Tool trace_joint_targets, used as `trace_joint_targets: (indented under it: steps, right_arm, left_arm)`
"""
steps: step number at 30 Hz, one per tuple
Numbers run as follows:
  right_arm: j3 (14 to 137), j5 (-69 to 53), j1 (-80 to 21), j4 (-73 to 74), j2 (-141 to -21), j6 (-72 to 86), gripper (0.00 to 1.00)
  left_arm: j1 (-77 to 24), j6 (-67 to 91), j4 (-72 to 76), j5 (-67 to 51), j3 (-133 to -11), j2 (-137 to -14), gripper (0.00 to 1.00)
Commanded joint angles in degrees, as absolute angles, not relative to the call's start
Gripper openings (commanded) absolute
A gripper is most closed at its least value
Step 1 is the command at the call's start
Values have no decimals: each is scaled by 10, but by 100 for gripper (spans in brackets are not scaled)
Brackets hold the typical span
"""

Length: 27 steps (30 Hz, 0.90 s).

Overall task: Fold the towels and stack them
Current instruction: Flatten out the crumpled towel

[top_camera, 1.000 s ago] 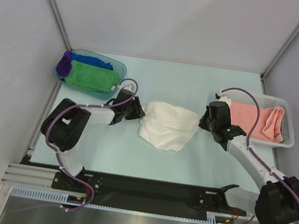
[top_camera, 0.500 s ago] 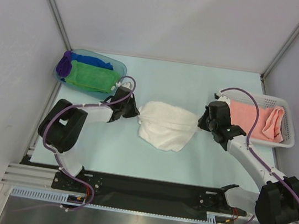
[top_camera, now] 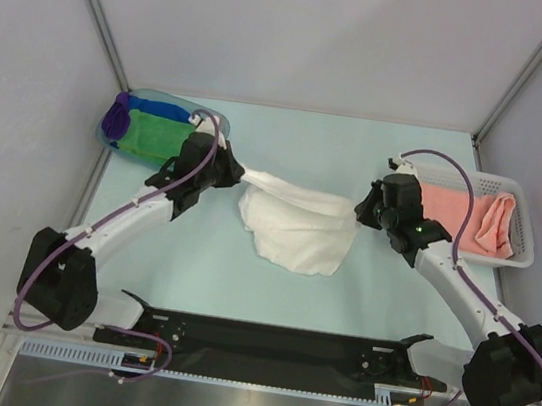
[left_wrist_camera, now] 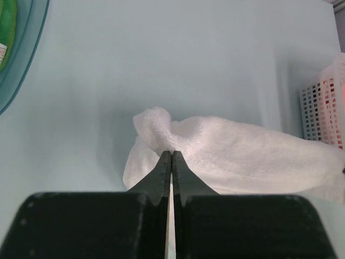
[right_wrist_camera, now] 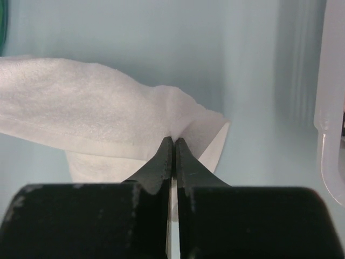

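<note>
Two grips are closed tight, one at each end of the same cloth. The left gripper [left_wrist_camera: 171, 155] has its dark fingers pressed flat together, with a bunched corner of the white towel [left_wrist_camera: 242, 156] nipped at the very tips. The right gripper [right_wrist_camera: 173, 141] is closed the same way, its tips biting a fold at the towel's opposite corner, where a flap of the hem hangs just beside them.

From above, the towel's far edge is drawn into a narrow band running between the two grippers. The rest sags toward the near side in a loose, rumpled lobe at the middle of the pale blue table [top_camera: 291, 135]. Whether that low part rests on the surface or hangs just above it cannot be told.

Beyond the left arm, at the far left of the table, stands a translucent blue tub [top_camera: 218, 123]. It holds a folded green towel [top_camera: 154, 134], with a purple towel [top_camera: 115, 119] at its left end and a blue towel [top_camera: 158, 106] behind. On the far right, just beside the right arm, a white mesh basket [top_camera: 518, 256] holds a crumpled salmon pink towel [top_camera: 452, 206].
</note>
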State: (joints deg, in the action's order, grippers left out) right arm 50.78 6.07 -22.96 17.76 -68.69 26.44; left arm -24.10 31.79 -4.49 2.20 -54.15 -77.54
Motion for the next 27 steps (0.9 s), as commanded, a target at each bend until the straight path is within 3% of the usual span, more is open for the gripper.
trace_joint_targets:
  steps: [1,6,13,20,25,27]
  right_arm:
    - [540,16,-238,196,-669,245,0]
    - [514,39,-298,229,-671,233,3]
    - [389,35,-335,179,-671,280,9]
    - [359,50,-350,174,-668,289,28]
    - [362,49,-351,171,-668,295,26]
    - [364,52,-351,169,-668,296,20]
  left_arm:
    - [-236,294,-83,16,-548,-731,0]
    - [-243,303,-84,4,-485,-678,0]
    - [-243,311,-71,4,-404,-642,0]
    - [-243,306,-69,-11,-389,-640,0]
    - [-243,307,-66,-17,-385,-640,0]
    - [-243,305,-65,-15,-387,-638,0]
